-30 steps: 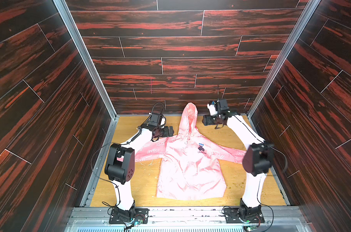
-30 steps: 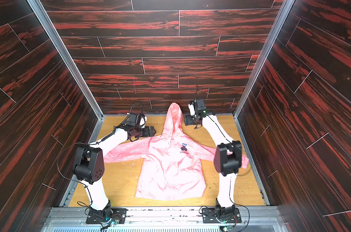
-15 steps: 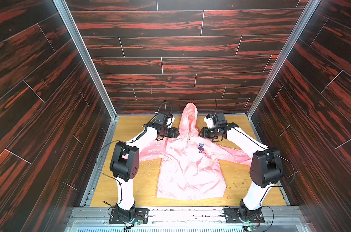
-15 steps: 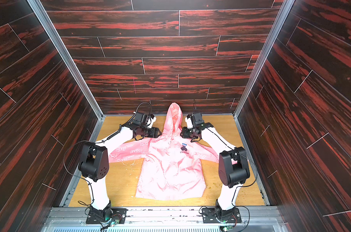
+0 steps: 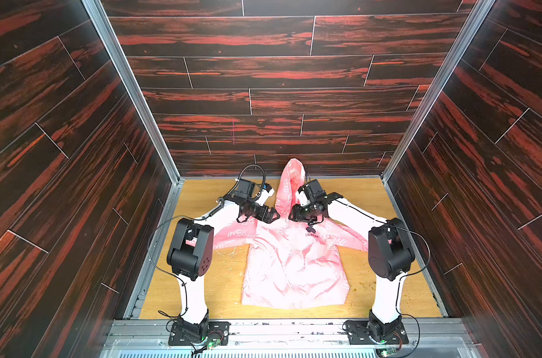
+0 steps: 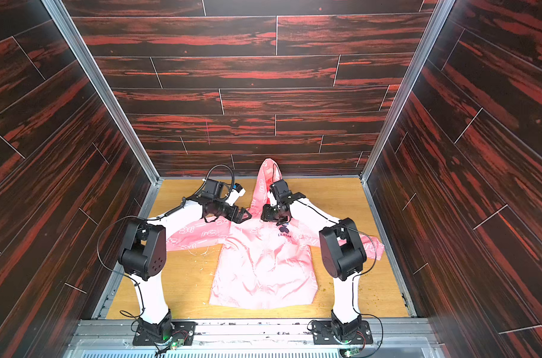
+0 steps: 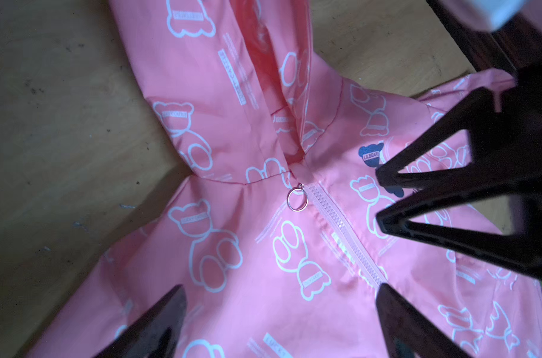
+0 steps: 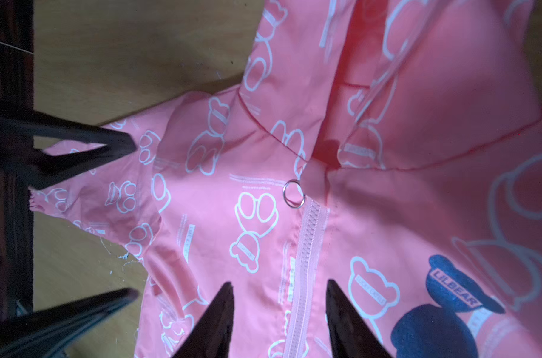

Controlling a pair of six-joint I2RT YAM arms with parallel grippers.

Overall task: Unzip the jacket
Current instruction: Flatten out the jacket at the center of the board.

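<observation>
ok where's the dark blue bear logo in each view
In a top view: dark blue bear logo on the chest.
In a top view: same place.
Left wrist: logo partly hidden, beside the pink zipper.
Right wrist: logo beside the zipper.
Shared landmark: the pink hood.

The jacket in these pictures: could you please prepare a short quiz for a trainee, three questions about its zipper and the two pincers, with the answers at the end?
1. Fill in one word: the left pincer and the right pincer both stand ___, holding nothing.
2. True or false: the zipper of the jacket is closed up to the neck.
3. Which pincer is nearer to the dark bear logo? A. the left; B. the right; C. both equally near.

Key
1. open
2. True: the ring pull lies at the neck, below the hood opening.
3. B
</observation>
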